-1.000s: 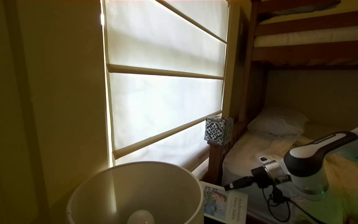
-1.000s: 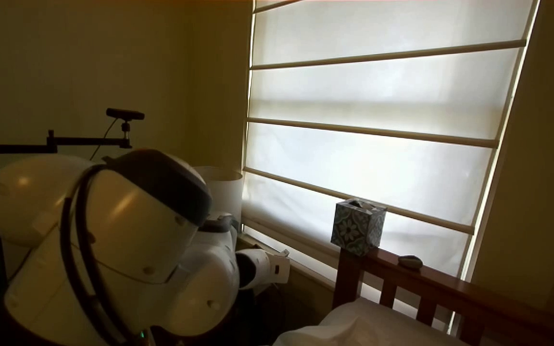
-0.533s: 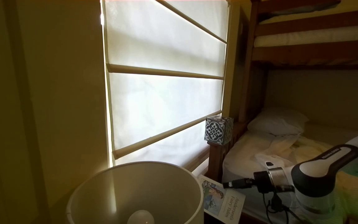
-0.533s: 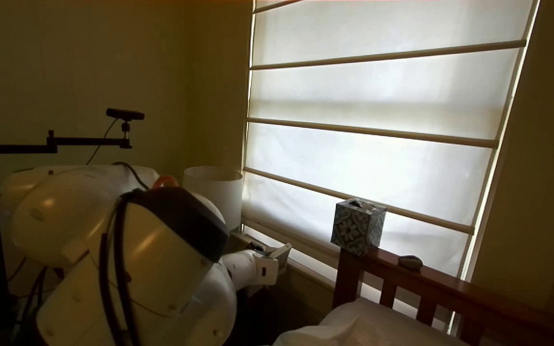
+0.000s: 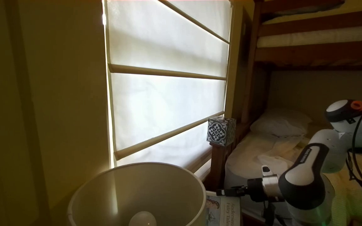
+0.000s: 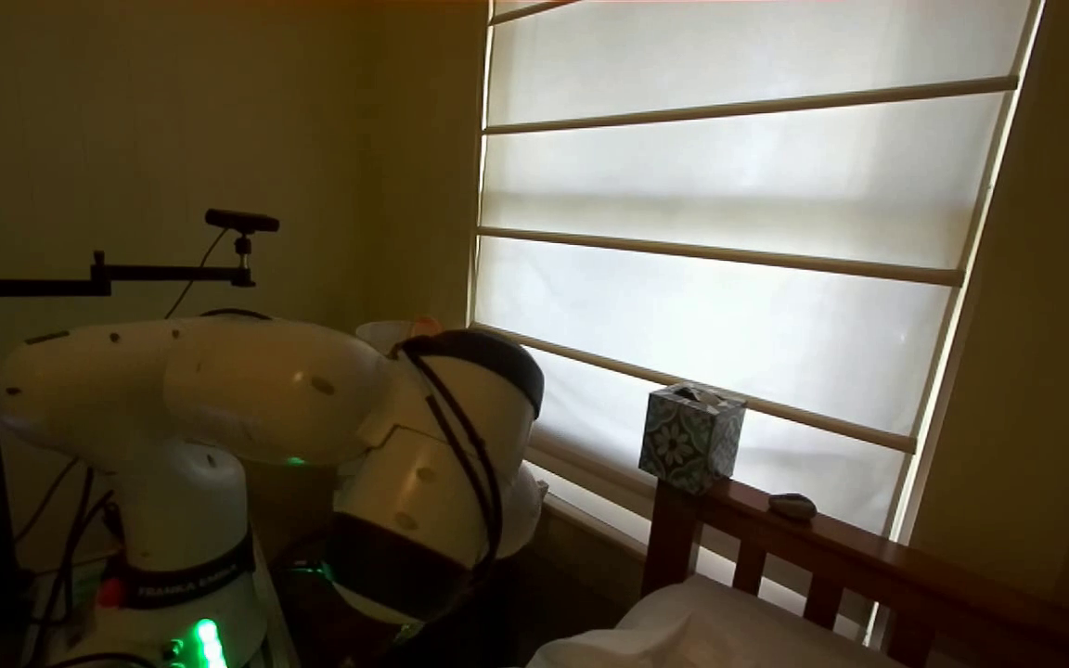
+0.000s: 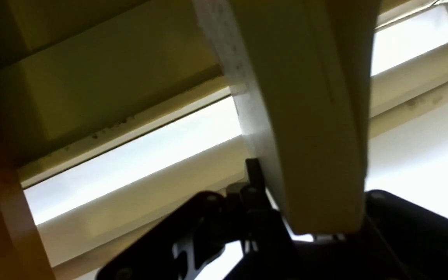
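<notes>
My black gripper is shut on the edge of a white book in an exterior view. The book's cover shows a coloured picture and the words "Andersen's Fairy Tales". In the wrist view the fingers stand on either side of the thick book, and the left finger lies along its pale side. The right fingertip is mostly hidden behind the book. The book's lower part is cut off by the frame edge and its left side is behind the lampshade. In an exterior view the arm hides the gripper.
A large lampshade stands just left of the book. A patterned tissue box sits on the bed's wooden post; it also shows in an exterior view near a small dark object. The bed and window blind are close by.
The arm has swung, with its upper links coming into view. My gripper has shifted slightly left towards the lampshade. The book has moved with it, turning and sitting lower in the picture.
</notes>
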You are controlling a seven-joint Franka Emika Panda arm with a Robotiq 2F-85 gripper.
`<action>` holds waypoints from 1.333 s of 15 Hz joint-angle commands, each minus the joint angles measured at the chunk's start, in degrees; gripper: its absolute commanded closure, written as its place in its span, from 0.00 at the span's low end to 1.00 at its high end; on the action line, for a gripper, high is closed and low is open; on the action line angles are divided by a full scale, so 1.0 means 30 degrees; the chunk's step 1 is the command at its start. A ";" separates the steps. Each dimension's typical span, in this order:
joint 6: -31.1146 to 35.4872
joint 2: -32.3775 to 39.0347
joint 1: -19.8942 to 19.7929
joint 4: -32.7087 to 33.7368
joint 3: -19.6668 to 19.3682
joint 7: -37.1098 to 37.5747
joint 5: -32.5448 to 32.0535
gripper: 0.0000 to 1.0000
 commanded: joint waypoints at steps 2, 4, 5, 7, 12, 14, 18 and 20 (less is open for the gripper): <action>-0.0168 0.0335 -0.2445 0.0055 0.5112 -0.5655 0.7063 0.94; -0.0216 -0.1322 -0.3758 -0.0377 0.6909 -0.6102 0.9306 0.94; -0.0224 -0.3800 -0.3655 -0.0548 0.6926 -0.3866 0.9314 0.94; -0.0236 -0.5025 -0.4401 0.0119 0.8055 -0.3616 1.0647 0.94; 0.3211 -0.7034 -0.3335 -0.0064 1.0747 -0.4015 1.6825 0.94; 0.0380 -1.0236 -0.5521 -0.0173 1.2514 -0.2240 1.8344 0.94; 0.0024 -1.3571 -0.6204 -0.0328 1.5545 -0.1142 2.3804 0.94; -0.0038 -1.5259 -0.5314 0.0146 1.6706 -0.0562 2.6715 0.94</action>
